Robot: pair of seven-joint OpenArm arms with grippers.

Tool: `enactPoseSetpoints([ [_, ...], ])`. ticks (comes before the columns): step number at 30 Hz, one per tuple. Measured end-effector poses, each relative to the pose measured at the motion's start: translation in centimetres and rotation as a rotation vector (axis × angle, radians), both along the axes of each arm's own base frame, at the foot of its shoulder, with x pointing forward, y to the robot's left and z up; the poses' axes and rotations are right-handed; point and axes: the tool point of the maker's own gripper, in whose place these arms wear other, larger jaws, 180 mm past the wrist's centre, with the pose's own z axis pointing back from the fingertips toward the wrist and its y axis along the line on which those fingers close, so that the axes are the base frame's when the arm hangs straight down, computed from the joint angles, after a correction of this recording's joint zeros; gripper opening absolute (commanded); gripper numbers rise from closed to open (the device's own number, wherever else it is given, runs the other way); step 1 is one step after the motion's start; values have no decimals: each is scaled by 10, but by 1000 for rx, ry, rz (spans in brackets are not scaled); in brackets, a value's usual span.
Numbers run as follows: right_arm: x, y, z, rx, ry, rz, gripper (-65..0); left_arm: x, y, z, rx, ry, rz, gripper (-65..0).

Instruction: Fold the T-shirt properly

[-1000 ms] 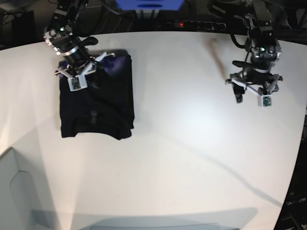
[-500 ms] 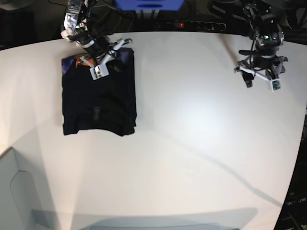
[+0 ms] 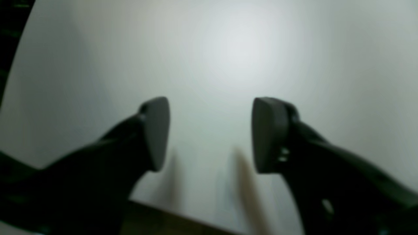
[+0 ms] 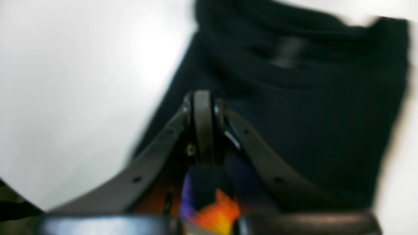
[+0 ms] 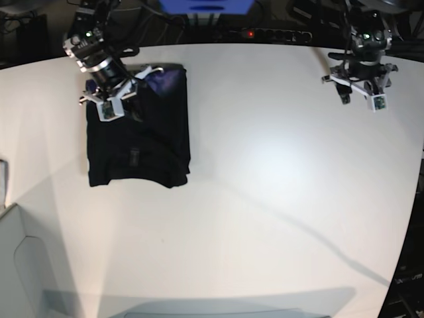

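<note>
The black T-shirt (image 5: pixel 142 136) lies folded into a rectangle on the left of the white table (image 5: pixel 278 172), with purple print showing at its far edge (image 5: pixel 165 81). My right gripper (image 5: pixel 118 96) hovers over that far edge. In the right wrist view its fingers (image 4: pixel 202 124) are pressed together, with orange and purple printed cloth (image 4: pixel 212 202) lying below them and plain black cloth (image 4: pixel 310 130) spread beyond. My left gripper (image 5: pixel 360 87) hangs over bare table at the far right, jaws apart (image 3: pixel 210 133), nothing between them.
A power strip with a red light (image 5: pixel 275 33) and a blue box (image 5: pixel 205 5) sit behind the table's far edge. A white bin (image 5: pixel 20 265) stands at the near left. The table's curved edge (image 5: pixel 414 218) runs down the right.
My right gripper swung right along the shirt's far edge, then back left, staying shut. My left arm drew back toward the far right corner and its jaws narrowed a little.
</note>
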Motion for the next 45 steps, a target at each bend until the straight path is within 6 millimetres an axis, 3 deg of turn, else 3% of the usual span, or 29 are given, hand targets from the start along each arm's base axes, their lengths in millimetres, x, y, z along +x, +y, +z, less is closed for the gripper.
enactPoseSetpoints([
  [4, -11, -41, -7, -54, 34, -107, -650, -27, 14, -4, 2, 41, 57, -537],
  [7, -32, -68, -15, -98, 86, -173, -650, -49, 22, -3, -75, 31, 140, -641],
  [12, -67, -93, -25, -142, 162, -231, -650, -85, 34, 0, -129, 57, 215, -649],
  [17, -133, -109, -42, -196, 338, -244, -650, -143, 26, -11, -148, 213, 221, -649],
  [20, -152, -120, -42, -226, 377, -242, -650, -171, 19, -16, -158, 297, 215, -649],
  [24, -169, -120, -41, -206, 410, -230, -650, -195, 12, -23, -187, 343, 246, -649],
  [28, -194, -120, -64, -173, 499, -231, -650, -230, 6, -56, -199, 483, 251, -649],
  [30, -208, -116, -79, -134, 546, -246, -650, -230, 6, -75, -149, 493, 186, -649],
  [34, -243, -115, -121, -80, 688, -247, -650, -241, -15, -130, -117, 527, 28, -649],
  [40, -253, -102, -185, 42, 744, -303, -650, -252, -27, -211, -141, 585, -4, -649],
  [45, -280, -67, -228, 119, 802, -291, -650, -254, -41, -256, -149, 620, -109, -649],
])
